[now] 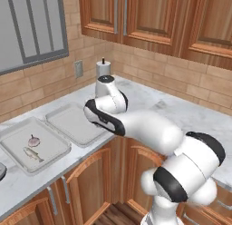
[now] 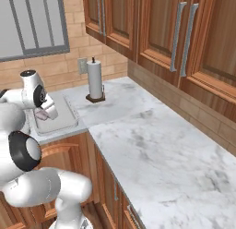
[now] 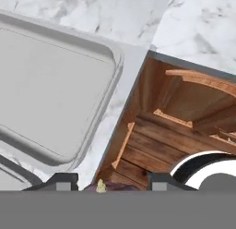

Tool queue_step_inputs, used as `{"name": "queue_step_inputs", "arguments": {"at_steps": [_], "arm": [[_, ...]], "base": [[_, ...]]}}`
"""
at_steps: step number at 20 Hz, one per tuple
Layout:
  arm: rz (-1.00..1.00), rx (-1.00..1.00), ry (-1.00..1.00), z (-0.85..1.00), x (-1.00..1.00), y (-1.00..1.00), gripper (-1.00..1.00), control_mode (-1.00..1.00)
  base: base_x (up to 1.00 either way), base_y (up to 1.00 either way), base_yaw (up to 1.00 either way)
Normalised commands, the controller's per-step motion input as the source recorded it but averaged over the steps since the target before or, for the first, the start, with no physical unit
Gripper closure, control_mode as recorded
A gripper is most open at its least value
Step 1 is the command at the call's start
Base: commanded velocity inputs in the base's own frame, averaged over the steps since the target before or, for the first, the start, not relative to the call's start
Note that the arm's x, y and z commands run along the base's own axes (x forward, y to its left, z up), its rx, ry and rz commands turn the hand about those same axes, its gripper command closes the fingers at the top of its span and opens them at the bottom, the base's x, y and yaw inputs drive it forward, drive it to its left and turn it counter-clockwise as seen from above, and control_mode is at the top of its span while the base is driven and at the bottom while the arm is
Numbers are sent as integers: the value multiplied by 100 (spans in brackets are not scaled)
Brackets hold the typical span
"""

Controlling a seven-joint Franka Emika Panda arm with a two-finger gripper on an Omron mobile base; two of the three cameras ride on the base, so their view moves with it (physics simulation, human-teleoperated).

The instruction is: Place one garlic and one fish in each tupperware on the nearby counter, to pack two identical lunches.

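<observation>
The pincer (image 3: 110,184), at the bottom edge of the hand view, is clenched on a garlic bulb (image 3: 100,186) whose pale pointed tip rises between the fingertips. Above it, at the left of the frame, lies an empty tupperware tray (image 3: 50,99), its long axis running upper left to lower right. In the left base view's lower left, the other tray (image 1: 54,152) already holds garlic (image 1: 33,140) and a fish (image 1: 33,153) lying diagonally. By my reading, half remains.

Paper towel roll (image 2: 95,79) upright by brick wall, wall outlet (image 1: 79,68), window (image 1: 29,29)
</observation>
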Motion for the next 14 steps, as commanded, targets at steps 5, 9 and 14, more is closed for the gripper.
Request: {"name": "queue_step_inputs", "arguments": {"at_steps": [5, 9, 14], "arm": [[-5, 0, 7, -43, 100, 59, 100, -100], [-12, 0, 8, -39, 100, 31, 100, -100], [0, 0, 9, -40, 46, 0, 100, -100]], "base": [[0, 0, 0], [0, 0, 0], [0, 0, 0]]}}
